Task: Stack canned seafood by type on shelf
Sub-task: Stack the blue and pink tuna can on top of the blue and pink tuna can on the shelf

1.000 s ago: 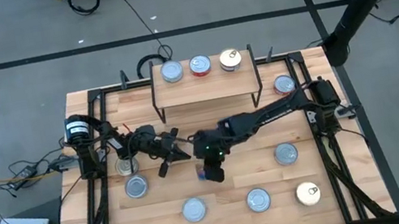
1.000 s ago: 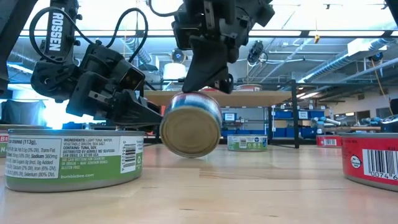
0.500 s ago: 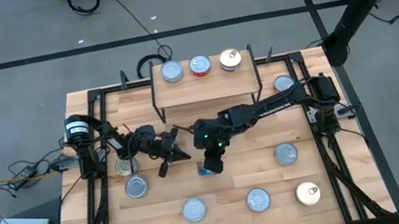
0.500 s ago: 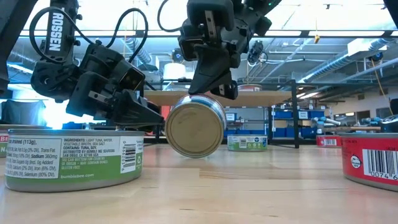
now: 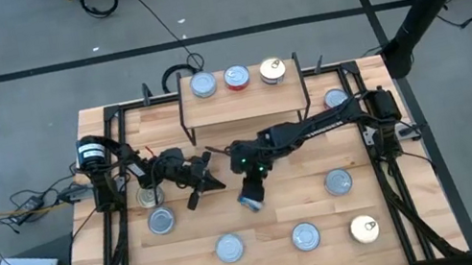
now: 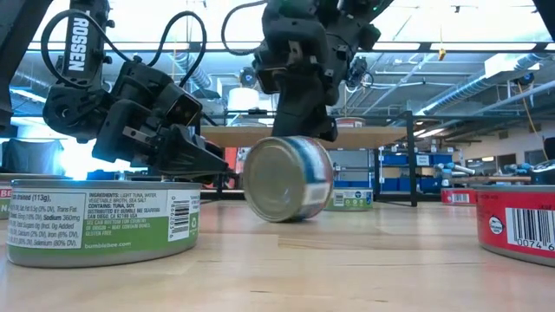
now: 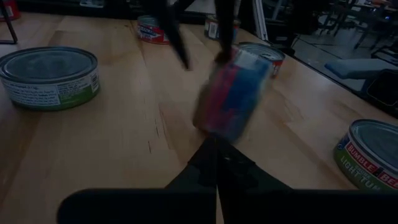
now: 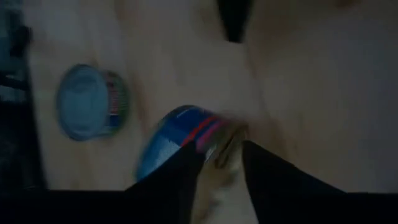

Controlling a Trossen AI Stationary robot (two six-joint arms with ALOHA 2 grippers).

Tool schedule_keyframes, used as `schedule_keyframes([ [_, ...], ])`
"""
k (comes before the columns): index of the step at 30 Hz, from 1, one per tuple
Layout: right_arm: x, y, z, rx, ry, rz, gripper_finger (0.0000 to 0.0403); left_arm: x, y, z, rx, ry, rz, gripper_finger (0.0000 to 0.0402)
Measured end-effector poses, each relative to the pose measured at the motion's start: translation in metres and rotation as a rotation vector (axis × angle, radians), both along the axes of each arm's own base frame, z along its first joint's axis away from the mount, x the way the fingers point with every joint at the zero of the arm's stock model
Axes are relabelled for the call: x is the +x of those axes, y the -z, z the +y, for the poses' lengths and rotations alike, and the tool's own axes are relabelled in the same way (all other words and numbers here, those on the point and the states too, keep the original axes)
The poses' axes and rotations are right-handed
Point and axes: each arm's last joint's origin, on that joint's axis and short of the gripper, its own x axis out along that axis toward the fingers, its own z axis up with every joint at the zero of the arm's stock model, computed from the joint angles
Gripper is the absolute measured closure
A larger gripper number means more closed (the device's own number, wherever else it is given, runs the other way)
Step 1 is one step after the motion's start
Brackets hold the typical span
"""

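The shelf (image 5: 241, 104) stands at the table's far middle. On it sit a silver-blue tin (image 5: 203, 85), a red tin (image 5: 237, 78) and a gold tin (image 5: 273, 70). A blue-and-red-labelled tin (image 6: 290, 178) stands tilted on its rim on the table's middle. My right gripper (image 6: 305, 128) is just above it, pointing down, open, its fingers either side of the tin's upper part (image 8: 180, 140). To the left of that tin my left gripper (image 5: 214, 183) is shut and holds nothing. My right gripper's fingertips (image 6: 323, 130) stand right at the tin's upper side (image 6: 303, 143), coming from above. Whether they touch it I cannot tell. The tin rests on the table by its lower rim.
Several more tins lie flat on the table: two at the left (image 5: 161, 221), three along the near edge (image 5: 305, 235) and two at the right (image 5: 338, 182). Black frame rails run along both table sides.
My right gripper has opened and let go of the blue-and-red tin, its wrist drawing a little toward the shelf. The tin, which showed its flat end to the near edge, has turned partly aside and stands on the table under the fingers.
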Motion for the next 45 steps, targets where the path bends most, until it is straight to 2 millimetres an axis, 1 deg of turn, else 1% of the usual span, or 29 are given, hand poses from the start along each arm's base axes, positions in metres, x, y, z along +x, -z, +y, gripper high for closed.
schedule_keyframes([
  [2,-0.002,-0.006,-0.001,-0.056,0.001,0.021,0.0230,0.000,0.000,0.000,0.000,0.000,0.000,0.0401],
  [5,-0.001,-0.020,-0.003,-0.161,0.015,0.040,0.0192,0.000,0.000,0.000,0.000,0.000,0.001,0.0401],
  [8,-0.002,-0.029,-0.001,-0.217,0.038,0.067,0.0158,0.000,0.000,0.000,-0.001,0.000,0.001,0.0401],
  [13,0.000,-0.043,0.009,-0.182,0.071,0.071,0.0116,0.000,0.000,0.000,-0.001,0.000,0.001,0.0401],
  [17,-0.002,-0.044,0.027,-0.148,0.028,0.075,0.0108,0.000,0.000,0.000,-0.007,-0.001,0.003,0.0401],
  [20,-0.003,-0.044,0.045,-0.145,-0.012,0.068,0.0127,0.000,0.000,0.000,-0.013,-0.003,0.006,0.0401],
  [23,-0.004,-0.045,0.063,-0.147,-0.063,0.044,0.0171,0.000,0.000,0.000,-0.015,-0.003,0.007,0.0401],
  [27,-0.003,-0.045,0.086,-0.154,-0.127,-0.036,0.0262,0.000,0.000,0.000,-0.015,-0.003,0.007,0.0401],
  [29,-0.004,-0.039,0.094,-0.153,-0.149,-0.056,0.0314,0.000,0.000,0.000,-0.015,-0.003,0.007,0.0401],
  [32,-0.007,-0.028,0.098,-0.155,-0.160,-0.046,0.0382,0.000,0.000,0.000,-0.017,-0.004,0.007,0.0401],
  [33,-0.008,-0.024,0.097,-0.158,-0.159,-0.036,0.0391,0.000,0.000,0.000,-0.017,-0.004,0.007,0.0401],
  [34,-0.009,-0.021,0.097,-0.157,-0.155,-0.031,0.0392,0.000,0.000,0.000,-0.017,-0.004,0.007,0.0401],
  [37,-0.011,-0.012,0.091,-0.150,-0.126,-0.005,0.0376,0.000,0.000,0.000,-0.017,-0.004,0.007,0.0401],
  [40,-0.012,-0.005,0.084,-0.165,-0.096,0.019,0.0372,0.000,0.000,0.000,-0.017,-0.004,0.007,0.0401],
  [45,-0.016,0.001,0.074,-0.178,-0.048,0.070,0.0389,0.000,0.000,0.000,-0.017,-0.004,0.007,0.0401],
])
